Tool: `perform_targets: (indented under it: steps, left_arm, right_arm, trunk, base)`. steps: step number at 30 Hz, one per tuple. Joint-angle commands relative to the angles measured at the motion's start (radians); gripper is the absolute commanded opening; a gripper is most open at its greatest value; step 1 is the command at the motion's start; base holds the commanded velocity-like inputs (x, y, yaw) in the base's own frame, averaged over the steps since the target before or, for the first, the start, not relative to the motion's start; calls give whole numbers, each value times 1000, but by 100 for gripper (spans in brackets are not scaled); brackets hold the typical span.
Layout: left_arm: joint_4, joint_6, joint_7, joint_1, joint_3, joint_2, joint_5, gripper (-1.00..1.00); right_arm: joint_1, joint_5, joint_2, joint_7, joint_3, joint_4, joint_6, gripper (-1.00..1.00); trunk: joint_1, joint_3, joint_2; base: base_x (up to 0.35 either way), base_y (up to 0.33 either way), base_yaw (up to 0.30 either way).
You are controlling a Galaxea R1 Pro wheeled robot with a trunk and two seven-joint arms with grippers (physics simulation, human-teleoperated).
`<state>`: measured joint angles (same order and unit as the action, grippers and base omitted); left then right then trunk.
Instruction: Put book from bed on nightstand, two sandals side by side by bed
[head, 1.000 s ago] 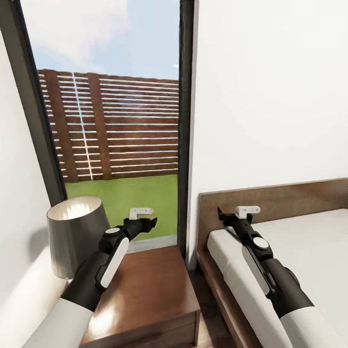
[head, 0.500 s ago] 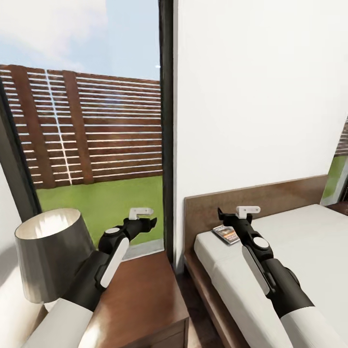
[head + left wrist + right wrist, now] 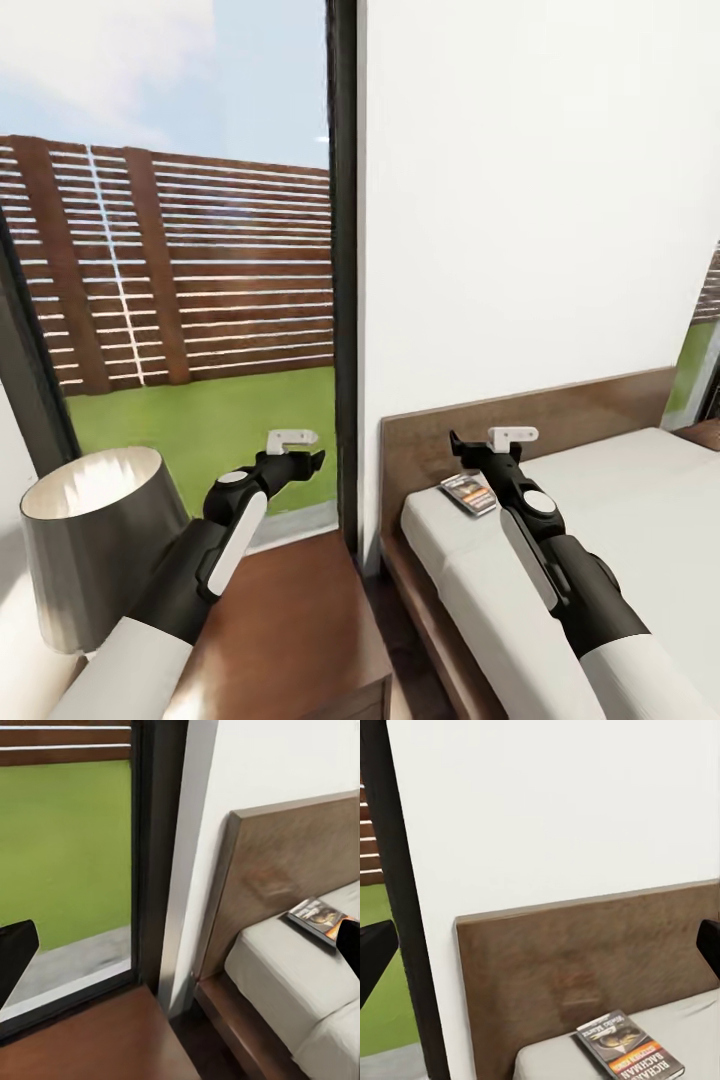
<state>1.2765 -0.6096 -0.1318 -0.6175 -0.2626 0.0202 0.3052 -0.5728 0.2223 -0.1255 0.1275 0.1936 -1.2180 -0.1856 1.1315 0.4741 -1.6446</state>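
Beside the tall glass (image 3: 190,300), where a slatted fence (image 3: 180,270) and flat green grass (image 3: 200,420) show outside, the robot faces a smooth white wall (image 3: 540,200). Low at its left stands the nightstand (image 3: 290,630), a boxy piece with a flat, polished dark-brown wooden top. A lamp (image 3: 95,540) sits on it, its grey shade a tapered drum that catches the light at the rim.

To the right lies the bed (image 3: 600,480), with a grained brown wooden headboard and a plain, soft-looking light-grey mattress. The book (image 3: 468,493) rests flat on that mattress, close to the headboard and near the bed's corner by the wall. It is a thin paperback with a dark cover, a grey picture, an orange band and white lettering.

Both arms reach forward, glossy black with white panels. The left gripper (image 3: 305,460) hangs above the nightstand's far edge, its dark fingers (image 3: 15,949) spread apart and holding nothing. The right gripper (image 3: 470,447) hovers over the bed's head end, just beside the book; its fingers (image 3: 371,952) are also apart and empty.
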Motion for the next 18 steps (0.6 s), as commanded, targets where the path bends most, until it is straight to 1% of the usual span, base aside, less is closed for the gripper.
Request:
perform_targets:
  steps: [1,6,11,14,18]
  left_arm:
    - [1,-4,-9,-1,-1,0,11,100]
    - [1,-4,-9,-1,-1,0,11,100]
    - [1,-4,-9,-1,-1,0,10,100]
    - [1,-3,-9,-1,-1,-1,9,100]
    - [1,-3,-9,-1,-1,-1,8,100]
  right_arm:
    - [-1,9,-1,9,4,-2,-4,100]
    - [-1,9,-2,9,4,-2,-5,100]
    - [-1,8,-1,9,4,-2,-5,100]
    - [-1,8,-1,9,4,-2,-5,100]
    - [-1,8,-2,9,4,-2,-5,100]
  trunk:
    - [-4,-2,7]
    - [-23,-20,42]
    - [-42,-38,77]
    - [-53,-48,98]
    - [-69,-61,126]
  base:
    - [247,90,-164]
    - [289,77,-258]
    - [273,21,-274]
    - [91,2,-178]
    - [19,0,-57]
